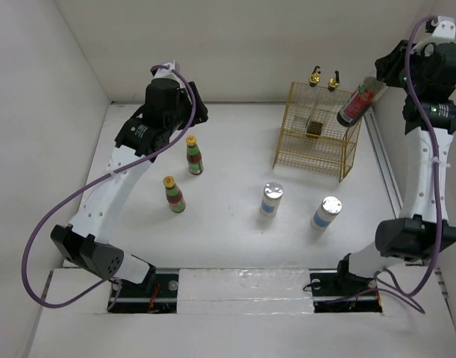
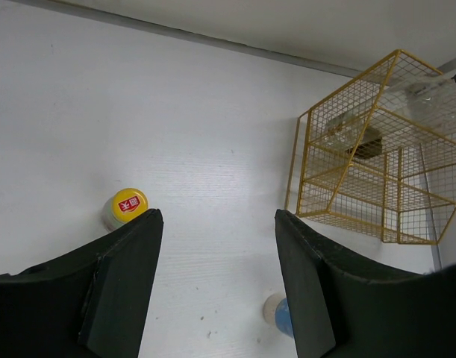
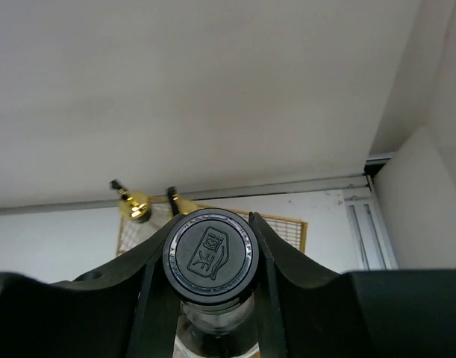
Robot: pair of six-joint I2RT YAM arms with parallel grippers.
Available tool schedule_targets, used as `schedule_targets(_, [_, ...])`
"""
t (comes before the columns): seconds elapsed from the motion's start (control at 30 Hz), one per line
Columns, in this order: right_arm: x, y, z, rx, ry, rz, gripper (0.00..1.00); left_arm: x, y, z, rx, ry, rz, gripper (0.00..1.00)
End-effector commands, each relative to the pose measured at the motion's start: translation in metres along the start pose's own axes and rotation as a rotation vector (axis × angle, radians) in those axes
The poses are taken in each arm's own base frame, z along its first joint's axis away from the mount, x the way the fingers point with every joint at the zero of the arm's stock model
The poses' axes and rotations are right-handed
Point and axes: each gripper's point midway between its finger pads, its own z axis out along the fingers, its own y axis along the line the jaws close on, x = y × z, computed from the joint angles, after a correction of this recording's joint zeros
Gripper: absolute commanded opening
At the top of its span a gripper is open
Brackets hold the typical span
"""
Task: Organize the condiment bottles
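I have the right gripper (image 3: 210,227) pinching the dark black-capped bottle (image 1: 357,106) at its cap end. The bottle hangs tilted in the air over the right side of the gold wire basket (image 1: 311,149). I judge the height is there so its base clears the wire rim before it goes down inside, and the grip near the top leaves the body free to drop in first. The left gripper (image 2: 218,216) hangs spread and empty above the table (image 1: 235,246), with a yellow cap showing just off one finger in its own camera. I read that as waiting out of the right arm's way, or lining up on that bottle, and I cannot say which. By my count there are seven containers: the one dark bottle in the air, two yellow-capped sauce bottles (image 1: 194,155) (image 1: 174,194) upright on the left of the table, two white shakers (image 1: 271,199) (image 1: 326,212) upright in front of the basket and well apart from it, and two gold-topped cruets (image 1: 315,74) (image 1: 333,78) at the basket's back edge, apparently inside the wire. There is one basket, so four containers are on open table and not yet put away
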Motion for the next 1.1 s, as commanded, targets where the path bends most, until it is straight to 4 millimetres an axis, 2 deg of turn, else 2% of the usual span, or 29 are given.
schedule_targets(0.0, [-0.094,0.007,-0.010,-0.013,-0.285,-0.048,0.00,-0.020,-0.011,-0.009,0.044,-0.057,-0.003,0.58])
schedule_targets(0.2, [-0.095,-0.012,0.018,0.025,-0.286,-0.043,0.00,-0.024,-0.010,-0.013,0.039,-0.070,-0.005,0.58])
schedule_targets(0.23, [-0.086,-0.015,0.030,0.018,-0.265,-0.039,0.00,-0.024,-0.010,-0.013,0.039,-0.070,-0.005,0.58])
schedule_targets(0.53, [-0.090,-0.035,0.052,0.070,-0.293,-0.069,0.00,-0.021,-0.007,-0.011,0.026,-0.067,-0.003,0.58])
schedule_targets(0.63, [-0.082,-0.037,0.063,0.073,-0.290,-0.084,0.00,-0.021,-0.007,-0.011,0.026,-0.067,-0.003,0.58])
schedule_targets(0.7, [-0.069,-0.043,0.072,0.077,-0.273,-0.089,0.00,-0.019,-0.007,-0.007,0.022,-0.059,-0.002,0.58])
schedule_targets(0.73, [-0.071,-0.041,0.072,0.067,-0.280,-0.092,0.00,-0.019,-0.007,-0.007,0.022,-0.059,-0.002,0.58])
schedule_targets(0.87, [-0.047,-0.038,0.086,0.056,-0.231,-0.100,0.00,-0.018,-0.008,-0.007,0.030,-0.054,-0.002,0.58])
schedule_targets(0.9, [-0.031,-0.036,0.092,0.049,-0.204,-0.104,0.00,-0.018,-0.008,-0.007,0.030,-0.054,-0.002,0.58])
schedule_targets(0.97, [-0.024,-0.032,0.089,0.051,-0.188,-0.114,0.00,-0.018,-0.008,-0.007,0.030,-0.054,-0.002,0.58])
schedule_targets(1.03, [0.000,-0.033,0.094,0.049,-0.140,-0.129,0.00,-0.018,-0.008,-0.007,0.030,-0.054,-0.002,0.58])
schedule_targets(1.07, [0.005,-0.035,0.092,0.063,-0.130,-0.126,0.00,-0.016,-0.007,-0.004,0.025,-0.047,0.000,0.58])
